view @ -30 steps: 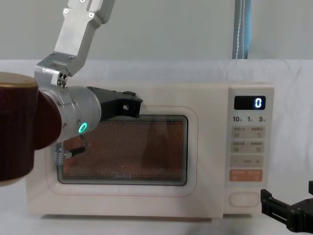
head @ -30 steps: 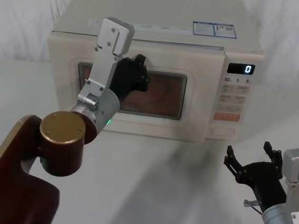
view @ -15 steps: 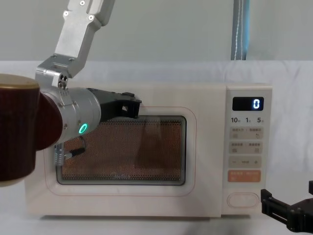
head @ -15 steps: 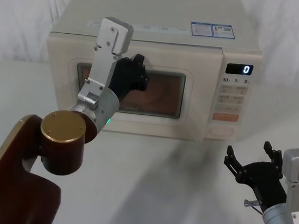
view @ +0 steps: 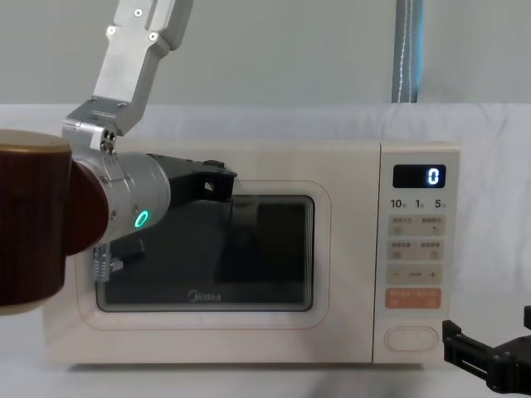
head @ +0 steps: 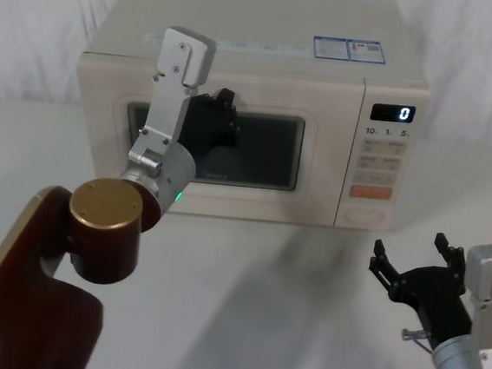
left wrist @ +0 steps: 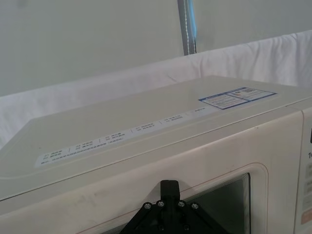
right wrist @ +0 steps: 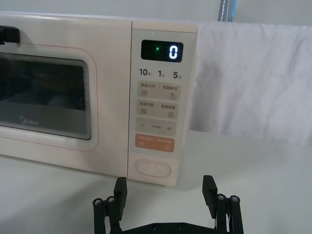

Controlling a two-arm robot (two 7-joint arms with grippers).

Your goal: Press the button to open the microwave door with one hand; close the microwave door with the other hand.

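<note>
Apparently pushing it home, the left gripper [head: 221, 121] presses against the microwave door [view: 274, 332], which sits flush and dark-windowed; its finger spread I cannot tell. Right of the door, the button [right wrist: 153, 169] waits untouched. Below it, the right gripper [right wrist: 165, 195] hangs open, holding nothing.

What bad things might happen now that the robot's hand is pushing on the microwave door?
1. The left gripper presses on the microwave door, which looks shut; more pushing might slide the whole microwave back on the table.
2. It presses near the glass window, so it might scratch it.
3. The right gripper waits open, low before the button, and might press it by mistake if it drifts forward.
</note>
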